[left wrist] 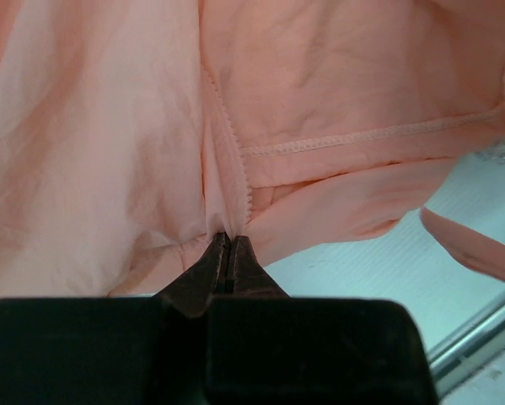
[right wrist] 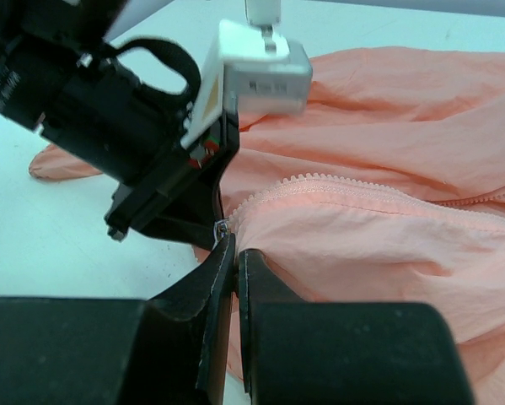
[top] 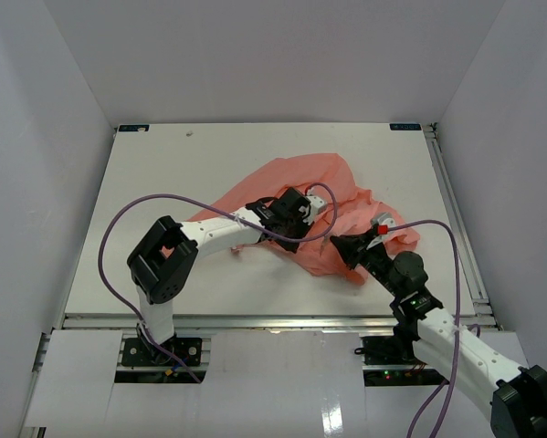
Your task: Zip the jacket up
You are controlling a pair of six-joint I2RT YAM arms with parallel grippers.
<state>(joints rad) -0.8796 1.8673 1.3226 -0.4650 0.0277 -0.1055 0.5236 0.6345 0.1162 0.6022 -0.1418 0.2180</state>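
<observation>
Nearest the lens, finds the left pincer (left wrist: 228, 243) pressed fully shut, nipping a fold of the jacket (left wrist: 345, 76) right where the zipper teeth (left wrist: 221, 105) run down to its tips. Finds the right pincer (right wrist: 233, 245) likewise closed, tips at a small metal piece (right wrist: 222, 228), probably the slider, at the 9 o'clock end of the tooth line. Cannot tell for sure whether the pull sits between them.

From above, places the jacket crumpled on the desk (top: 163, 164), spreading from centre toward 2 o'clock. Shows the two pincers meeting at the garment's 6 o'clock edge, the left in from 9 o'clock, the right from 5 o'clock.

Judges the zipping barely begun: fabric pinned at the foot of the zip, slider seemingly at the bottom, nearly the whole run left to pull. Cannot confirm teeth meshed anywhere.
</observation>
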